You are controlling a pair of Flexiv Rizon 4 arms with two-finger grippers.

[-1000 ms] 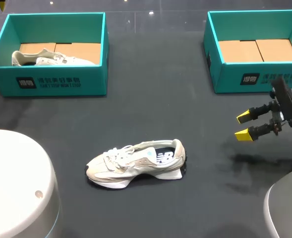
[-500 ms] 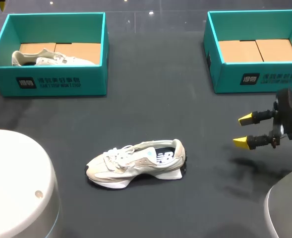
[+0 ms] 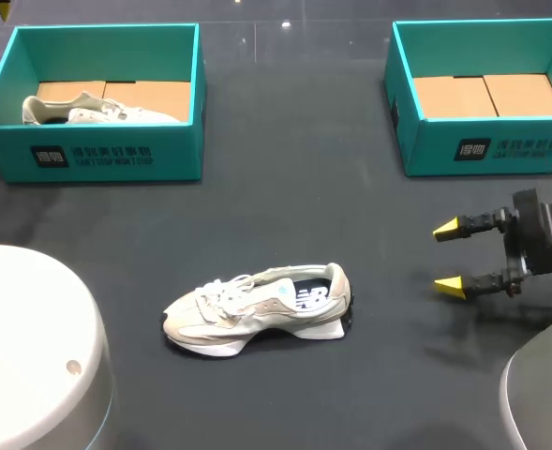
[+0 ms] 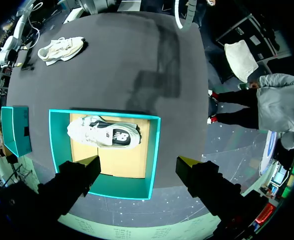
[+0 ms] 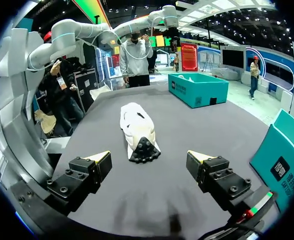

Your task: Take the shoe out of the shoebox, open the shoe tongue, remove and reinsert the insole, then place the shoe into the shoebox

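A cream sneaker stands upright on the dark table, toe to the left, with its dark insole showing. My right gripper hovers open to the right of it, empty. In the right wrist view the sneaker lies ahead of the right gripper, heel toward it. A second sneaker lies in the left teal shoebox. My left gripper hangs open high above that shoebox, with the boxed sneaker under it. The left gripper itself is out of the head view.
A second teal shoebox stands at the back right, holding only its brown cardboard floor. The white bulk of my left arm fills the front left corner. My right arm's white body fills the front right corner.
My right gripper has turned at the wrist, lowered a little and edged left toward the sneaker, still open. The sneaker and both boxes have not moved.
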